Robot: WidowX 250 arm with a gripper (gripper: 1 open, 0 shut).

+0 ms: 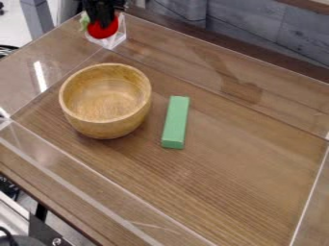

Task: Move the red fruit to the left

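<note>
Jaws [103,24] clamped on red fruit [102,29], upper left of frame, near the counter [232,144] edge. Early release risks rolling off.

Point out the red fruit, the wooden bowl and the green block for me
Red fruit [103,30], camera view, on its red body under the claw.
Bowl [73,118], camera view, on its outer wall.
Green block [175,122], camera view, on its top face.

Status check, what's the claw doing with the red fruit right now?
Claw shut on red fruit, at the table's far left corner. Wooden bowl and green block sit nearer, well apart. Nothing in the way.
</note>
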